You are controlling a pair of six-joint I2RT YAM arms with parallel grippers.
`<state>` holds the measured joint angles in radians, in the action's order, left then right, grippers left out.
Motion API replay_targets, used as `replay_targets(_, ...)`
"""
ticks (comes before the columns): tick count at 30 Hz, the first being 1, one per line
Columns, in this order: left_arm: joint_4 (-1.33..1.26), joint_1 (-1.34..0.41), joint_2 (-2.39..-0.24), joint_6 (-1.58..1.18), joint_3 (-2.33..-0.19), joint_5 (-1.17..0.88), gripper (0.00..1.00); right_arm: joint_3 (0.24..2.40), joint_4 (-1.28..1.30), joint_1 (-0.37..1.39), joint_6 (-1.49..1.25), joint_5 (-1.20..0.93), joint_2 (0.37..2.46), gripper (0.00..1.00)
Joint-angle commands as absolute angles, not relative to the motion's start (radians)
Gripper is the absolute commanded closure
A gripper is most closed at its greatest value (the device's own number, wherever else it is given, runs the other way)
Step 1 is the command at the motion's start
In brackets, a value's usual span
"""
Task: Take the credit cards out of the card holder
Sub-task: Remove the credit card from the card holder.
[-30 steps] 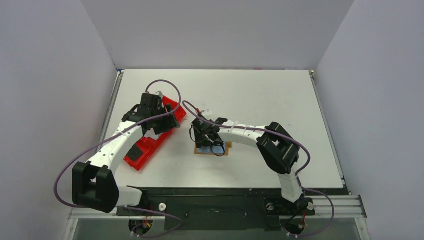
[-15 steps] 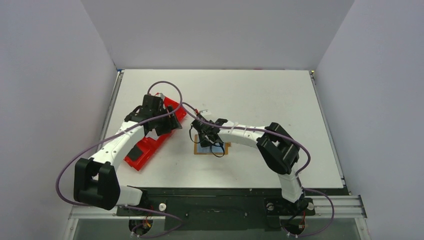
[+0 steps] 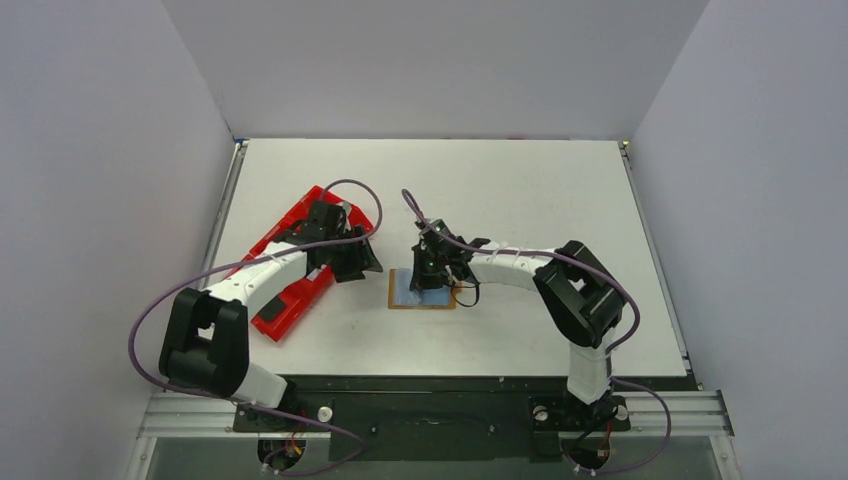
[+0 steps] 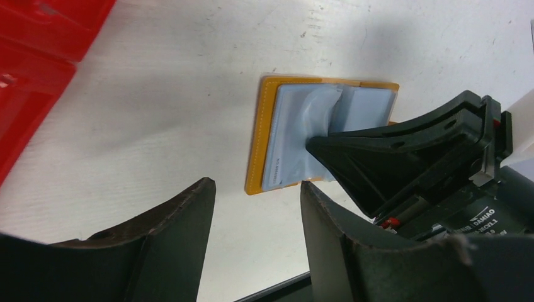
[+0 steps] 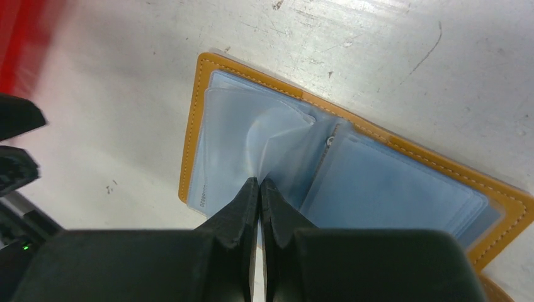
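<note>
One open card holder (image 5: 194, 119), cards (image 5: 390, 189) indistinct

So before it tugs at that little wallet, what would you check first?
1. Is the card holder lying open and flat on the table: ok.
2. Is the right gripper shut on the clear sleeve, which bulges up: ok.
3. Does that grip include one of the credit cards, not plastic alone: cannot tell.
4. Is the holder pinned against lifting: not ok; the left gripper hangs open beside it.
5. Is the red tray out of the way: ok, off to the left.
</note>
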<state>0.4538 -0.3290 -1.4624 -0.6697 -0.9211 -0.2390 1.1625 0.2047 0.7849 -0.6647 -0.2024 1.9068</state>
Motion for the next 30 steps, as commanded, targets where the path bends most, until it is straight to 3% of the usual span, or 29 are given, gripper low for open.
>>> replay_targets(1, 0.336, -0.355, -1.496, -0.704, -0.913, -0.306, 0.53, 1.082, 0.142, 0.745, -0.677, -0.294, 1.904, 1.0)
replay_targets(10, 0.238, -0.405, -1.616, -0.723, -0.931, -0.367, 0.68, 1.03, 0.056, 0.719, -0.72, -0.369, 1.904, 1.0)
replay_targets(25, 0.174, -0.443, -1.732, -0.721, -0.969, -0.386, 0.74, 1.0, 0.052, 0.703, -0.722, -0.363, 1.905, 1.0)
replay_targets(30, 0.247, -0.445, -1.694, -0.695, -0.983, -0.279, 0.74, 0.998, 0.048, 0.701, -0.725, -0.363, 1.907, 1.0)
